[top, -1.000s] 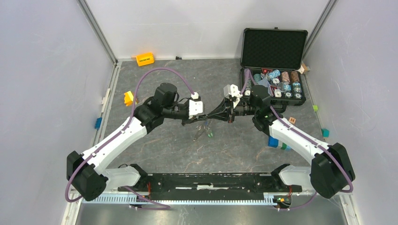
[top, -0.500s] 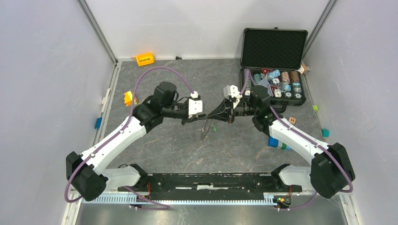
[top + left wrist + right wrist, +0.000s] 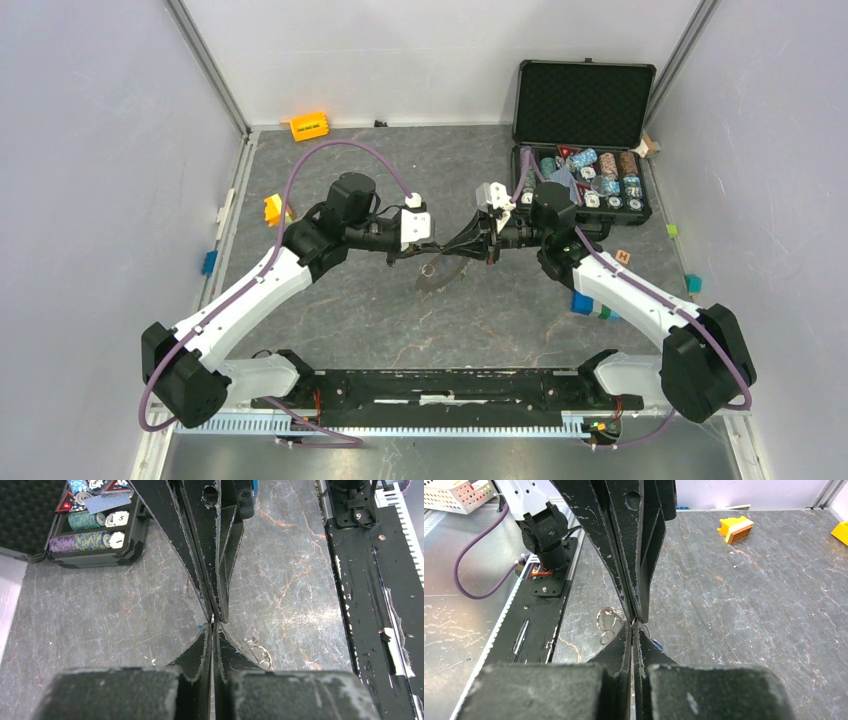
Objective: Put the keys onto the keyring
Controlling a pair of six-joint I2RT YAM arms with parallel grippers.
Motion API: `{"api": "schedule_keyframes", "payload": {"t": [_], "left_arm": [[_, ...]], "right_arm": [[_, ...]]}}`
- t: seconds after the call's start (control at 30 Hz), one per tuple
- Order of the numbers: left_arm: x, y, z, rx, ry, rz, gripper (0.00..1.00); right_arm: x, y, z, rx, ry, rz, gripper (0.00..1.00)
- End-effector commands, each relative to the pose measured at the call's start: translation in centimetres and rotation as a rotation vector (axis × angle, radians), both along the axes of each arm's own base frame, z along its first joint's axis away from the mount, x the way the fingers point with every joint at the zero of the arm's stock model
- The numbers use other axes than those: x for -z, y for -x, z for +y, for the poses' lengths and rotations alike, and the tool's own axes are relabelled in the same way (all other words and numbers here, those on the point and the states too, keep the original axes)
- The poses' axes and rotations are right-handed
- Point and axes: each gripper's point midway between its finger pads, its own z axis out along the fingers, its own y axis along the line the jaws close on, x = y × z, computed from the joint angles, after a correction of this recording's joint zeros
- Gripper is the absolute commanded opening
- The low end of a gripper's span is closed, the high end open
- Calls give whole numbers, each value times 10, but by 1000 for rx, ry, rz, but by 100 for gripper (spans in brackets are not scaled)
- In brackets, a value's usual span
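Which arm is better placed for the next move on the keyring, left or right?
Left, probably. The left pincer and right pincer are shut tip to tip, but the keyring hangs nearer the left one's fingers. Close call.

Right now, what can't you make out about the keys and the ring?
Top view: the ring is a pale loop by a dark smudge below the left gripper and right gripper; keys too small.
Left wrist view: a finger covers all but part of the ring and a blue speck, maybe a key.
Right wrist view: shut fingertips hide whatever they pinch.
Green key: nowhere visible.
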Motion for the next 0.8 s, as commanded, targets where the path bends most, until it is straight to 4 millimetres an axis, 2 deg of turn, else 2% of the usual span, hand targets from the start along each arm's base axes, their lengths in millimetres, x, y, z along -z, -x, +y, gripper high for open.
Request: {"api": "schedule_keyframes", "payload": {"t": [0.0,0.17,0.33,0.53,0.7,0.77], "left_arm": [[-13,7,-5,32,38,20,2],[-18,7,-1,1,32,29,2],[-18,5,0,-23,9,43,2],[-17,4,-1,-38,-2,47,2],[-16,3,-1,-46,-11,48,2],[-14,3,-1,-46,-15,53,2]], "right_arm": [[-9,-4,0,10,-26,-51,0],[-2,-18,-3,86,23,-83,0],[3,-26,-4,129,66,-107,5],[7,-28,-4,142,94,-125,14],[5,-27,-1,133,96,-130,14],[3,-25,1,119,95,-131,10]]}}
